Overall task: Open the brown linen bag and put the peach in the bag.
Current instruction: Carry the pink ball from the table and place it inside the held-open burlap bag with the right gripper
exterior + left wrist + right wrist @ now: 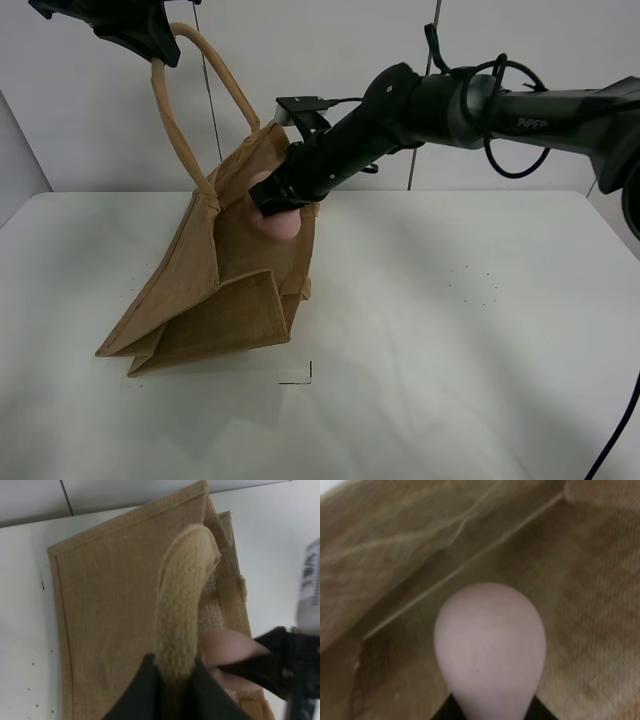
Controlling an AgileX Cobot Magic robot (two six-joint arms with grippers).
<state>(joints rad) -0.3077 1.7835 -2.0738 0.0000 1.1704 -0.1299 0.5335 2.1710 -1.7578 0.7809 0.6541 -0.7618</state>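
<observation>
You've got the linen bag open w/ L gripper clamped on its handle, R gripper clamped on the peach inside the mouth; prob only the release left.

Looks like a robot lab bench: bare white tabletop with a small black corner mark, plain white far wall, loose black cables.

The brown linen bag is tan-brown with a coarse, even weave; its loop handle is paler straw, smooth rolled cloth. The peach is plain dusty pink. The left gripper and right gripper are black. The table is white, with a small black corner mark at 5 o'clock of the bag.
</observation>
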